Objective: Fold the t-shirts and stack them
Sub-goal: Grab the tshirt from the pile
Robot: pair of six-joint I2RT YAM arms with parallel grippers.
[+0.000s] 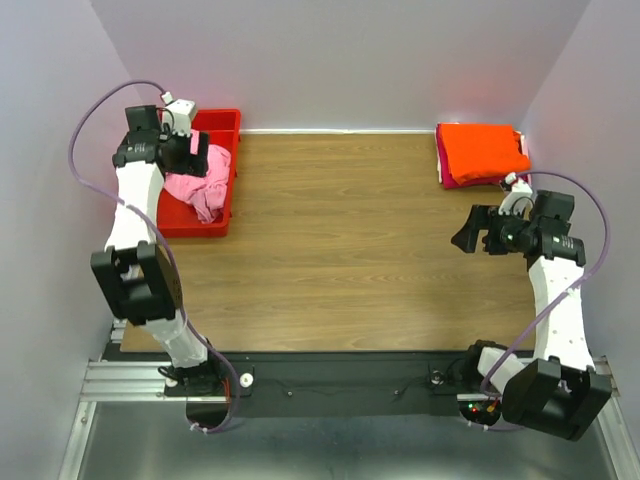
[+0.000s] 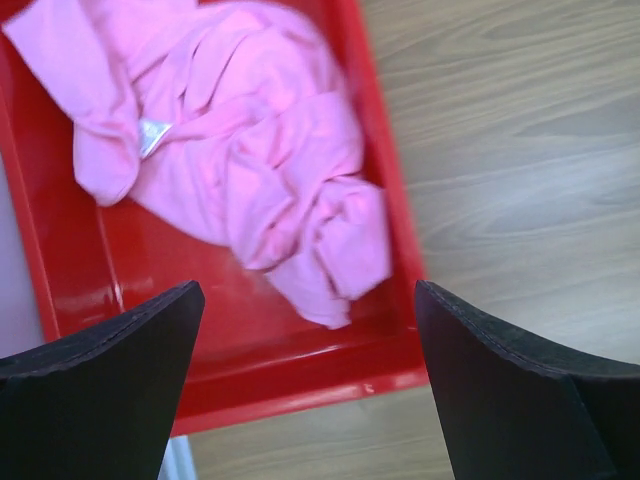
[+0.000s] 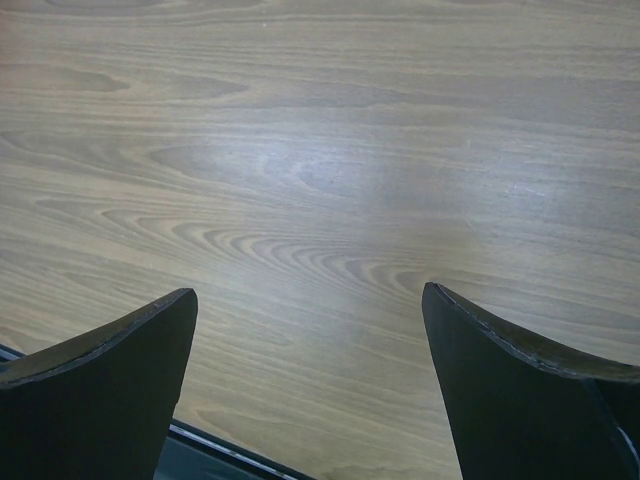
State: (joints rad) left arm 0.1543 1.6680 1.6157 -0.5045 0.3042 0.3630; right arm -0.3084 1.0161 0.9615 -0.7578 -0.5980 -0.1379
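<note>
A crumpled light pink t-shirt (image 1: 200,185) (image 2: 250,160) lies in the red tray (image 1: 222,120) (image 2: 300,385) at the table's far left. My left gripper (image 1: 196,152) (image 2: 310,330) hovers open over the tray's near end, with nothing between its fingers. At the far right, a folded bright orange t-shirt (image 1: 482,150) rests on a darker pink-red t-shirt (image 1: 449,181), of which only the edge shows. My right gripper (image 1: 472,232) (image 3: 310,330) stands open above bare wood, in front of that stack, holding nothing.
The wooden table top (image 1: 340,240) runs between the tray and the stack. Grey walls close in on the left, back and right. A black rail (image 1: 340,385) with the arm bases lines the near edge.
</note>
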